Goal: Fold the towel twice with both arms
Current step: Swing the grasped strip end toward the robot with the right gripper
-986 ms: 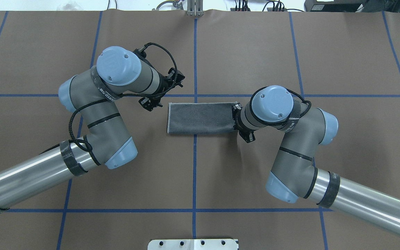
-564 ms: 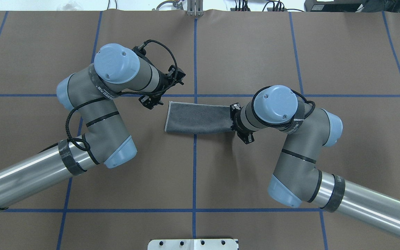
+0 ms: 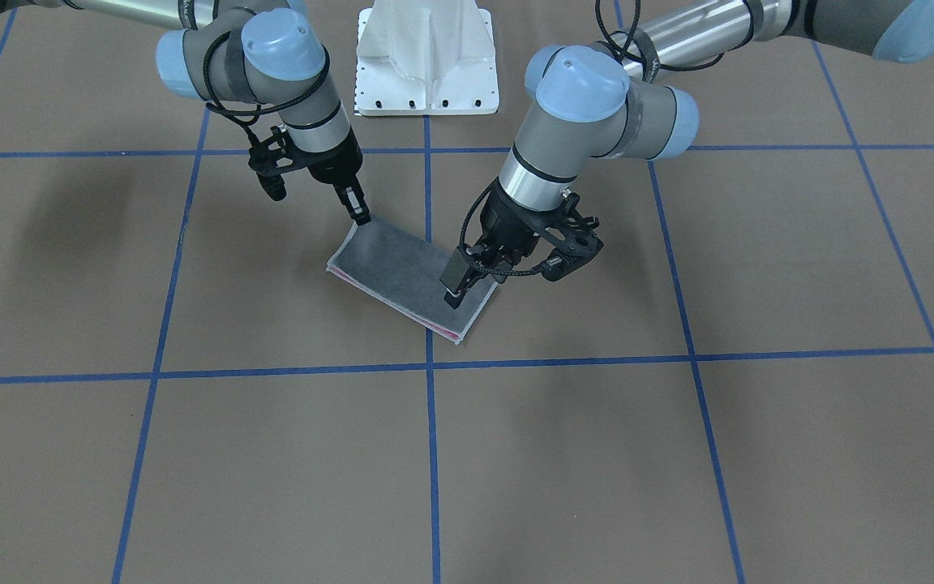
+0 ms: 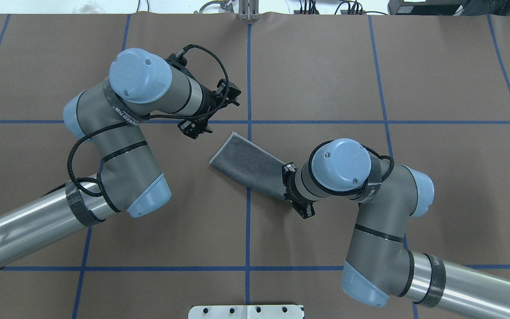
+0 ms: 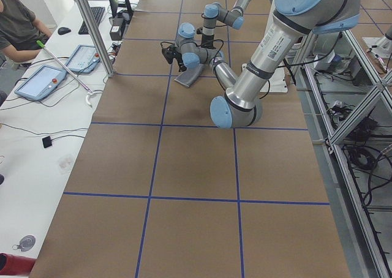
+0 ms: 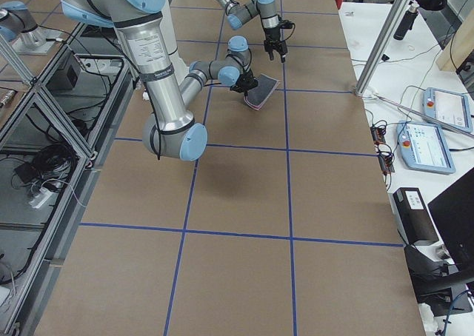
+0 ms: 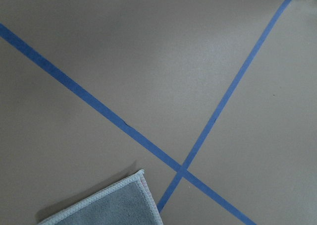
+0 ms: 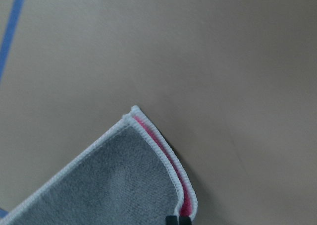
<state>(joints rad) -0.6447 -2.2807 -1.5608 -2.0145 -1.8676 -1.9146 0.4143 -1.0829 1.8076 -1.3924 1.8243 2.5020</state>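
Note:
The towel [image 3: 402,272] lies folded into a narrow strip, dark grey face up, with pink showing along its long edge. In the overhead view the towel [image 4: 246,166] runs diagonally across the centre tape line. My right gripper [image 3: 362,217] is shut on one end corner, and its fingertips [image 8: 178,219] pinch the stitched edging beside the pink layer of the towel [image 8: 109,185]. My left gripper [image 3: 452,296] hovers open well above the other end and holds nothing. The left wrist view shows only a towel corner [image 7: 109,205].
Blue tape lines [image 4: 248,79] divide the brown table cover into squares. The white pedestal base [image 3: 426,57] stands at the robot's side of the table. A person [image 5: 18,21] sits at a side bench with tablets [image 5: 40,82].
My right gripper has dragged its end of the towel toward the robot's side, swinging the strip from level to diagonal. The left arm has shifted slightly and stays off the cloth.

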